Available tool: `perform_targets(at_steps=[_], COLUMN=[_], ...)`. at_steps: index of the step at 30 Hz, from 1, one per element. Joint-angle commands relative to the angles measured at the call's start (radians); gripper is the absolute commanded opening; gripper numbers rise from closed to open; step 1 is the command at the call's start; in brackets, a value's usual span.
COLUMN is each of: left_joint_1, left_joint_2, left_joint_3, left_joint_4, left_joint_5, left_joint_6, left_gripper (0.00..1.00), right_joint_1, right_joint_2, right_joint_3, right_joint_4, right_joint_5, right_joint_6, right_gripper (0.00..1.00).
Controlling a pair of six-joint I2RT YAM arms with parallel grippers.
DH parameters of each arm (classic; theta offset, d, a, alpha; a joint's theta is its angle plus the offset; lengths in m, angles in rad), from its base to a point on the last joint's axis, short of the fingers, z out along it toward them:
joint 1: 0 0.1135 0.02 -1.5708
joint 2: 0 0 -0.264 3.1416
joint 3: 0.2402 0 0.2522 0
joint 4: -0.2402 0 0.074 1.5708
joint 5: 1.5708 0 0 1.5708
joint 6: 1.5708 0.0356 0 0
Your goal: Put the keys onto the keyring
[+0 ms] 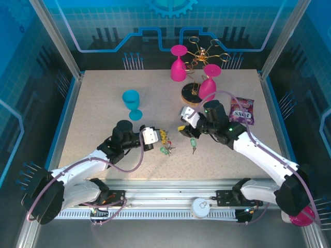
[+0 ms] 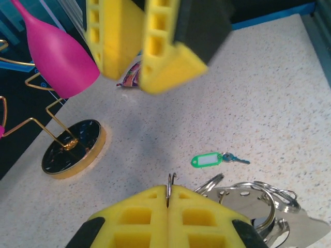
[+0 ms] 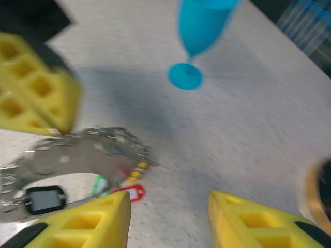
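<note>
From above we see the left gripper [image 1: 154, 136] holding the bunched keys [image 1: 164, 138] above the table [image 1: 103, 88]. 1 green-tagged key [image 1: 193, 145] lies apart, near the right gripper [image 1: 185, 129].

At the left wrist, the pads [image 2: 139, 212] are pressed together on the keyring [image 2: 169, 182], its thin edge upright.

At the right wrist, that gripper [image 3: 168, 206] stands parted around nothing, just beside the bunch.
</note>
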Motion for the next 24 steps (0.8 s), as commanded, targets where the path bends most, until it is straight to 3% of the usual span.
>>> perform_targets(at_steps=[1, 7, 10, 15, 24], left_joint_1=[-0.015, -0.02, -0.022, -0.029, -0.031], left_joint_2=[-0.012, 0.006, 0.007, -0.01, -0.044], left_joint_3=[-0.01, -0.013, -0.011, 0.001, -0.007], left_joint_4=[0.091, 0.086, 0.087, 0.057, 0.004], left_joint_5=[-0.045, -0.055, -0.081, -0.135, -0.148], left_joint_6=[0.084, 0.073, 0.031, -0.055, -0.11], left_gripper=[0.0, 0.0, 0.0, 0.0, 0.0], right_joint_1=[0.0, 0.021, 0.007, 0.007, 0.03], right_joint_2=[-0.021, 0.035, 0.136, 0.323, 0.445], right_joint_3=[-0.057, -0.048, 0.021, 0.103, 0.134], right_joint_4=[0.004, -0.177, -0.316, -0.426, -0.476], right_joint_5=[0.196, 0.361, 0.324, 0.229, 0.281], right_joint_6=[0.281, 0.643, 0.746, 0.8, 0.768], right_gripper=[0.37, 0.3, 0.3, 0.32, 0.31])
